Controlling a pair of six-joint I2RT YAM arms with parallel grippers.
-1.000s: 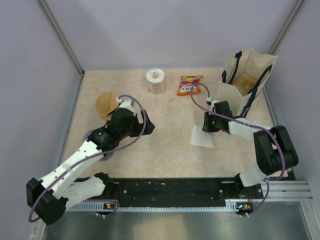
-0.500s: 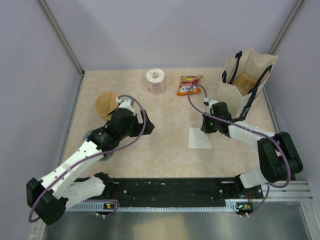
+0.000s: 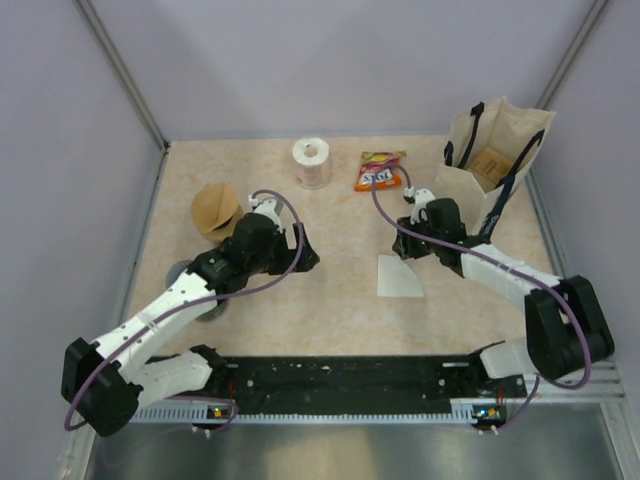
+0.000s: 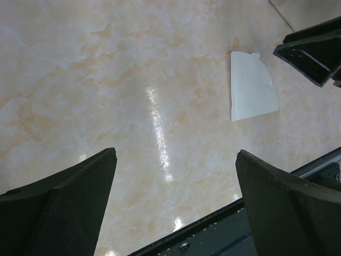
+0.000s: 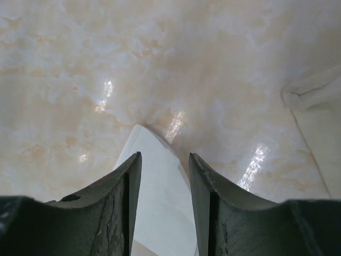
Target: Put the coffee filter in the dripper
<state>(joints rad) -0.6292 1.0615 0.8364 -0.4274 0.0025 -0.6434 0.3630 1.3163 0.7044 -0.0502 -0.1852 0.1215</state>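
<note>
On table (image 3: 330, 300), coffee filter (image 3: 398, 279), narrow end rearward

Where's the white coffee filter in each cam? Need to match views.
Top external: white coffee filter, centre-right, flat.
Left wrist: upper right.
Right wrist: bottom centre, framed by the right claw.
Shared landmark: that claw, next to the filter in every view.
</note>
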